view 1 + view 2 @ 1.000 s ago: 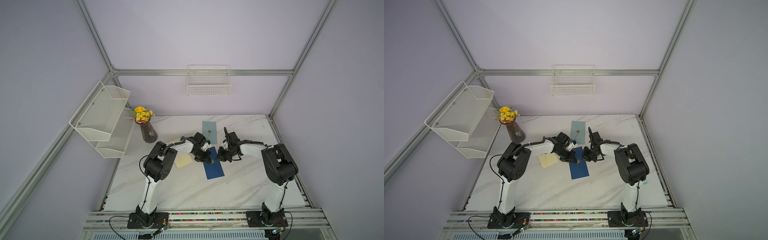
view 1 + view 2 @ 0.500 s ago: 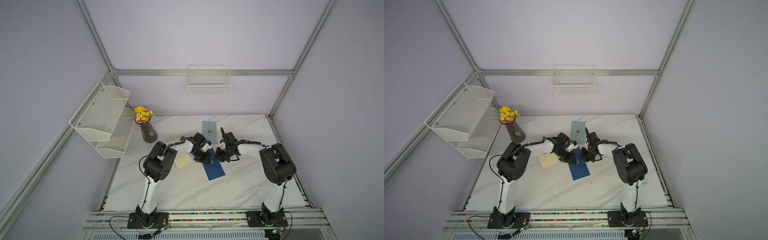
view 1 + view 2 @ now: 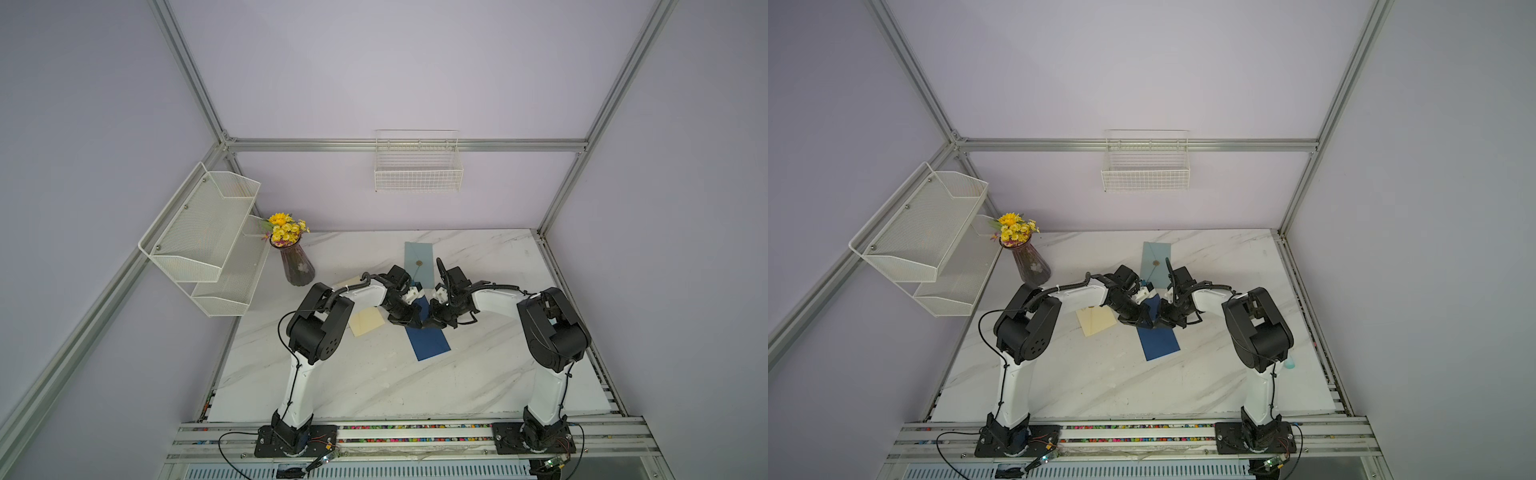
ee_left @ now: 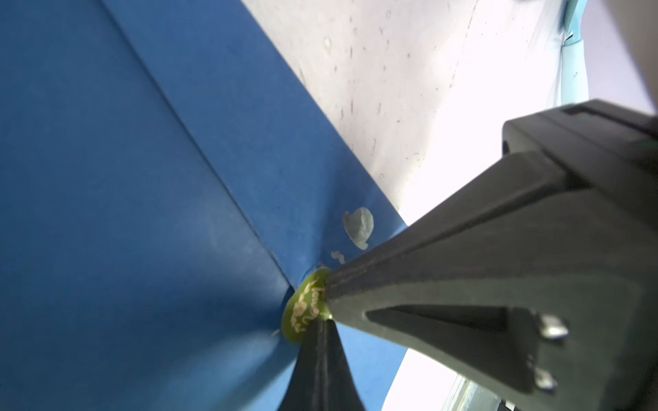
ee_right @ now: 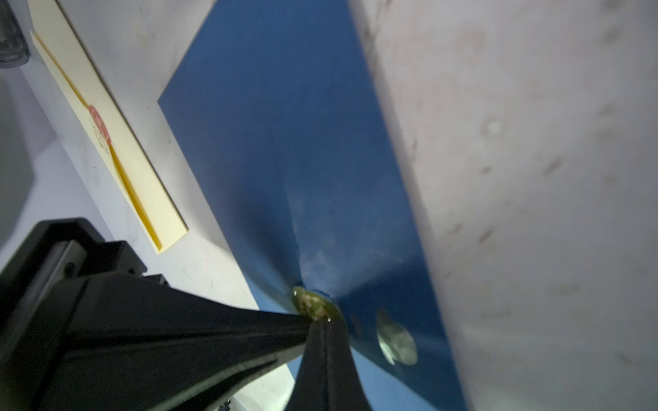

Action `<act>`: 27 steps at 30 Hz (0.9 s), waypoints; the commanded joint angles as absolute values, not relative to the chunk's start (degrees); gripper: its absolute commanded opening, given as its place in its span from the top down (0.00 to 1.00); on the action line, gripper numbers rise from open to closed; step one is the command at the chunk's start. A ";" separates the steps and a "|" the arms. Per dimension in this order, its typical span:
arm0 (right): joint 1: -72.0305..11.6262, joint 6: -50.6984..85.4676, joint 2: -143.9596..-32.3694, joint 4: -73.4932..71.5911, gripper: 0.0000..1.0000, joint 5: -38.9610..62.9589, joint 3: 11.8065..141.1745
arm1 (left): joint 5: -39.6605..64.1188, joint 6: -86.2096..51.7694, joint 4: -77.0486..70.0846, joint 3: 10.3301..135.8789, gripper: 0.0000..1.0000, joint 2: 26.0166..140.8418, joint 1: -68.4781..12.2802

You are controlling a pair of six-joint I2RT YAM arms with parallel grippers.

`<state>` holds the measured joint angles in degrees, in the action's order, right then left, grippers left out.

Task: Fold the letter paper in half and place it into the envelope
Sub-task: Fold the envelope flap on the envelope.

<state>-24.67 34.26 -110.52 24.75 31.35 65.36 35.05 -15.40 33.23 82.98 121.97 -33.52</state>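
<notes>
The dark blue envelope (image 3: 430,338) (image 3: 1160,340) lies mid-table, its middle between my two grippers. Its flap tip carries a green seal (image 4: 304,309) (image 5: 311,302), and the paper puckers around it. My left gripper (image 3: 417,324) (image 4: 322,320) is shut on the flap tip at the seal. My right gripper (image 3: 427,324) (image 5: 322,322) is shut too, its tip touching the same seal from the opposite side. The letter paper is out of view.
A cream envelope (image 3: 365,322) with a red seal lies just left of the grippers. A pale blue envelope (image 3: 419,259) lies behind them. A vase of yellow flowers (image 3: 296,266) and a white mesh shelf (image 3: 208,232) stand at the back left.
My right gripper has moved left, still shut, until its tip met the left gripper at the seal. The left gripper has stayed put.
</notes>
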 commanded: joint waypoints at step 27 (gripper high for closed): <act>-27.52 34.80 -119.08 30.19 1.00 24.16 64.41 | 29.57 -13.57 38.31 77.60 1.00 122.64 -28.74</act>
<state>-25.93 34.22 -112.46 25.30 32.25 67.24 36.60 -15.22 35.48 79.81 120.22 -29.39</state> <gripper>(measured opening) 0.044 0.047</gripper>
